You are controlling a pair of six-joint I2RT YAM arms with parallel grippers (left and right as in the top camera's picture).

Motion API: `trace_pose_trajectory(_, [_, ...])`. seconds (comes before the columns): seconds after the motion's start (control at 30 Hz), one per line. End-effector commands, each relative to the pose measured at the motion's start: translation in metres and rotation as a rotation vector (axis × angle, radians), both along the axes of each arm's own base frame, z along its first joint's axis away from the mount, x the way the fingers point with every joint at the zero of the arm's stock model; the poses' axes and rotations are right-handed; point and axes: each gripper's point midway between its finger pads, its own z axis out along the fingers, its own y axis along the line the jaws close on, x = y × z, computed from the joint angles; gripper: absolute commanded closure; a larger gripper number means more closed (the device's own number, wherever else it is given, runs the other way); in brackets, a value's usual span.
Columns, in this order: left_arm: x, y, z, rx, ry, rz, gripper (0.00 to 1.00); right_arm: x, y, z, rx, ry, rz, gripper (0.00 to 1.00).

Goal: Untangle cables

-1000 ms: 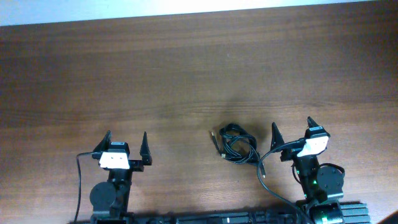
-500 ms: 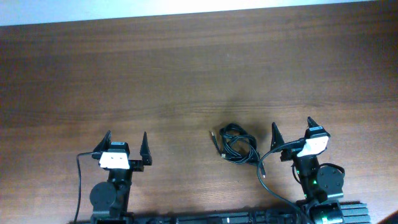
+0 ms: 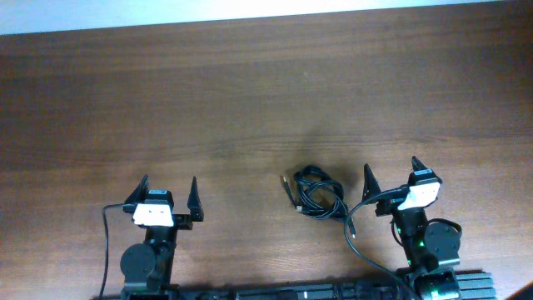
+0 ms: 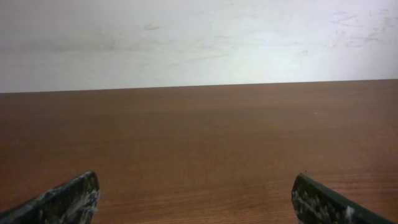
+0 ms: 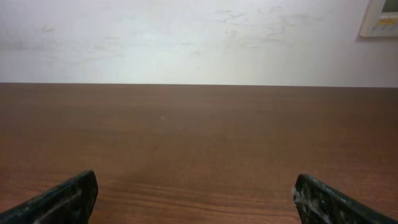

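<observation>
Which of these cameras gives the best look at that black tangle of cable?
The overhead view: the whole cable bundle lies in sight on the table. Both wrist views show only table and wall, no cable.

Count: 1 desk [image 3: 250,83], carrying 1 tangled bundle of black cable [image 3: 316,193]; can't tell how many separate cables are in the knot, and at least 2 plug ends stick out clearly. 2 arms, so 2 end effectors, the left end effector [image 3: 168,185] and the right end effector [image 3: 391,167], each showing 2 fingers in its wrist view (left fingers [image 4: 68,199], right fingers [image 5: 62,198]), 4 in all. Extras: 2 thin black leads, 1 per arm (left lead [image 3: 106,246], right lead [image 3: 351,225]), plus 1 pale wall panel [image 5: 380,17] in the right wrist view.
</observation>
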Motion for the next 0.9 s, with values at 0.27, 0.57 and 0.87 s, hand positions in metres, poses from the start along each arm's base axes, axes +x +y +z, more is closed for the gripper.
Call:
trace_pose_trajectory(0.27, [-0.0003, 0.0017, -0.0011, -0.006, 0.002, 0.007, 0.01, -0.0004, 0.0024, -0.0022, -0.007, 0.003, 0.011, 0.00])
trace_pose_trajectory(0.57, [-0.0003, 0.0015, -0.0012, -0.007, 0.003, 0.007, 0.01, -0.0004, 0.0024, -0.0022, -0.007, 0.003, 0.011, 0.00])
trace_pose_trajectory(0.87, [0.0008, -0.0030, -0.0040, -0.007, 0.041, -0.019, 0.01, -0.0004, 0.0024, -0.0022, -0.007, 0.003, 0.011, 0.00])
